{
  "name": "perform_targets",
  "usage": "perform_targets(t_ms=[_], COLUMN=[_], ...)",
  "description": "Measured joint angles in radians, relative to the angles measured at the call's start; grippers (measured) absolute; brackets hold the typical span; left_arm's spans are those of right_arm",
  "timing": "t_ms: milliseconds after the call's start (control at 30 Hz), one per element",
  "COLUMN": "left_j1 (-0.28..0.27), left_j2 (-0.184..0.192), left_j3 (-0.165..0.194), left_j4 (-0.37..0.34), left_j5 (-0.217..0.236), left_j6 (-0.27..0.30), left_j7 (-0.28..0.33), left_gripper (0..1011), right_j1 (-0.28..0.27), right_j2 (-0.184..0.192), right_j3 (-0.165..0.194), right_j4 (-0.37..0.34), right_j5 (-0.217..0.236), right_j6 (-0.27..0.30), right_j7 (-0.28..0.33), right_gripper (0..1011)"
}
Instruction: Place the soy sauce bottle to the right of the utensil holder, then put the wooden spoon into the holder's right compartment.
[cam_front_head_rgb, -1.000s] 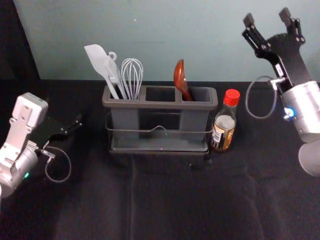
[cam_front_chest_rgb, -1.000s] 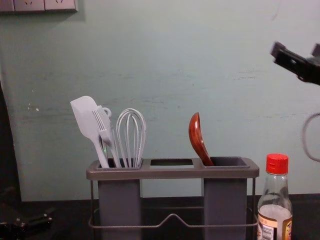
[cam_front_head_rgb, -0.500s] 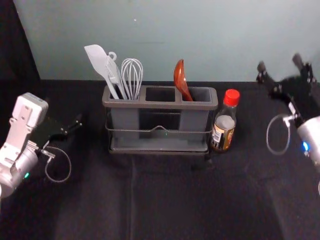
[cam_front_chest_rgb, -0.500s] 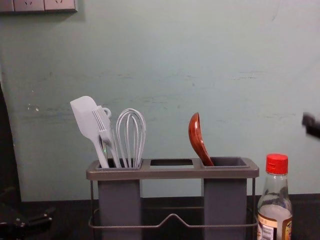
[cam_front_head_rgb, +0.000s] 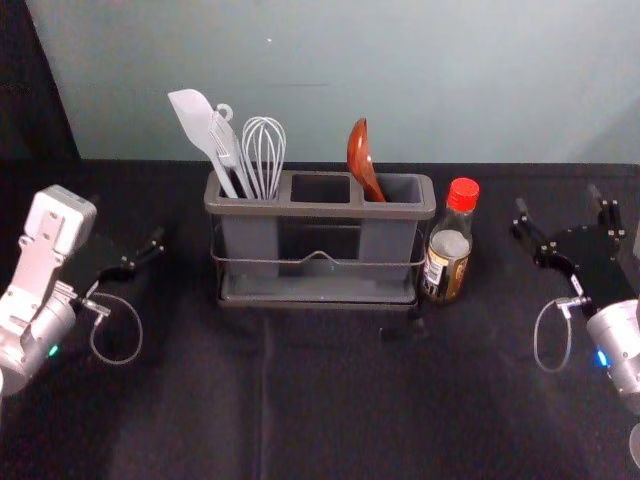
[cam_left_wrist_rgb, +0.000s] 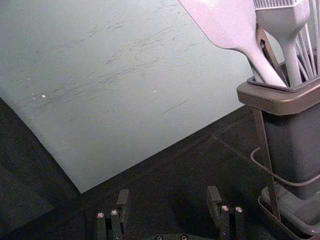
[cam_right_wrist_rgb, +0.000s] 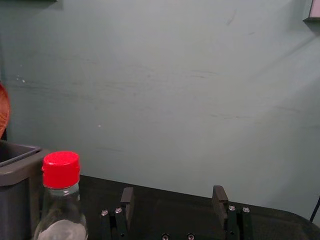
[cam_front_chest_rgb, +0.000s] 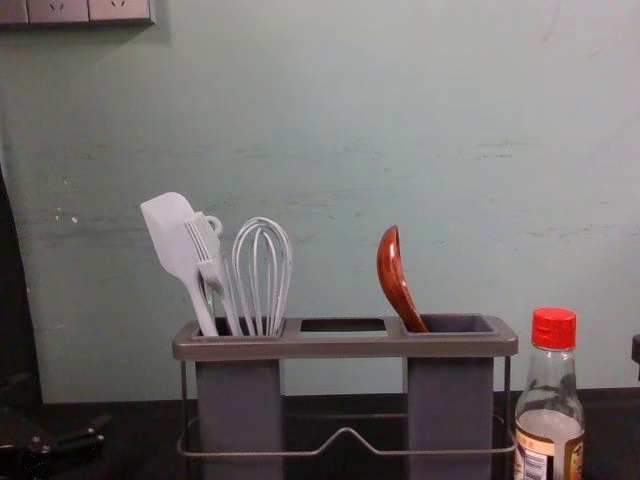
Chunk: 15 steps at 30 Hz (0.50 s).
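The wooden spoon (cam_front_head_rgb: 361, 155) stands in the right compartment (cam_front_head_rgb: 402, 187) of the utensil holder (cam_front_head_rgb: 320, 210), bowl end up and leaning toward the holder's middle. The soy sauce bottle (cam_front_head_rgb: 446, 262) is upright on the tabletop (cam_front_head_rgb: 330, 390), just beside the holder's right end, red cap on; whether the two touch, we can't quite tell. In the left compartment we see a spatula (cam_front_head_rgb: 193, 118), a brush (cam_front_head_rgb: 226, 140) and a whisk (cam_front_head_rgb: 264, 155). What has just changed is our right hand (cam_front_head_rgb: 558, 198): a second ago it was high against the wall, and it has since come down and a little outward, so that it's now off to the right of the bottle, open and holding nothing. Spoon and bottle haven't shifted meanwhile, so we take both placements as settled and this as the arm going back toward rest. Our left hand (cam_left_wrist_rgb: 169, 196), parked to the left of the holder, has stayed put, fingers apart and empty. We judge the task as good as finished; all that's left is to bring the right arm to a stop, keeping it clear of the bottle, which a sideways brush could tip or push into the holder.
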Motion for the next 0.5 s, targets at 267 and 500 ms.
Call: perform_targets(t_ms=[267, 500], left_j1=[0.000, 0.000], left_j2=[0.000, 0.000], left_j3=[0.000, 0.000], left_j4=[0.000, 0.000], left_j5=[0.000, 0.000], left_j6=[0.000, 0.000], left_j7=[0.000, 0.000], left_gripper=[1000, 1000], right_j1=[0.000, 0.002], right_j2=[-0.001, 0.000], right_j3=[0.000, -0.002], right_j4=[-0.001, -0.001], right_j5=[0.002, 0.002], right_j6=[-0.001, -0.002], right_j7=[0.003, 0.003], right_gripper=[1002, 1002])
